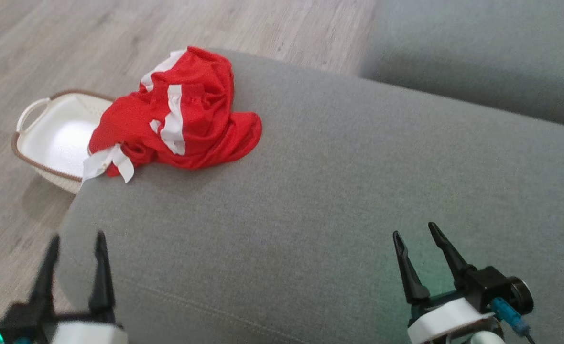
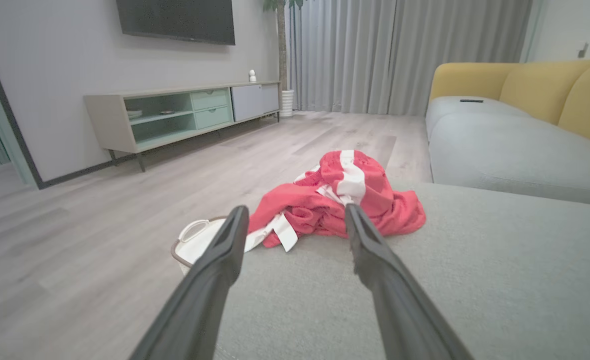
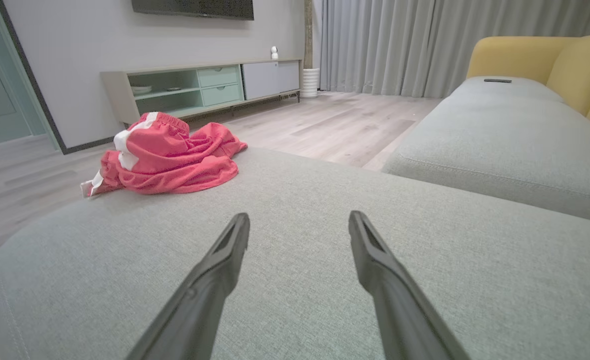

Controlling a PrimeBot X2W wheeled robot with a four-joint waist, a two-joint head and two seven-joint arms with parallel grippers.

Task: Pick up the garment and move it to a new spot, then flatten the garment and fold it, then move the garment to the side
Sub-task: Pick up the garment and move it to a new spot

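The garment [image 1: 181, 114] is red with white stripes and lies crumpled at the far left corner of a grey sofa cushion [image 1: 339, 191]. A white strip of it hangs over the cushion's left edge. My left gripper [image 1: 76, 239] stands open at the lower left, over the cushion's near left corner, well short of the cloth. In the left wrist view the garment [image 2: 335, 200] lies straight ahead between the open fingers [image 2: 225, 245]. My right gripper [image 1: 413, 228] is open at the lower right above bare cushion. In the right wrist view the garment [image 3: 170, 155] sits far off to the left.
A white basket [image 1: 52, 138] with a brown rim stands on the wooden floor [image 1: 95, 38], just left of the cushion and partly under the garment. A second grey sofa seat [image 1: 478, 52] lies at the far right. A TV cabinet [image 2: 185, 112] stands against the far wall.
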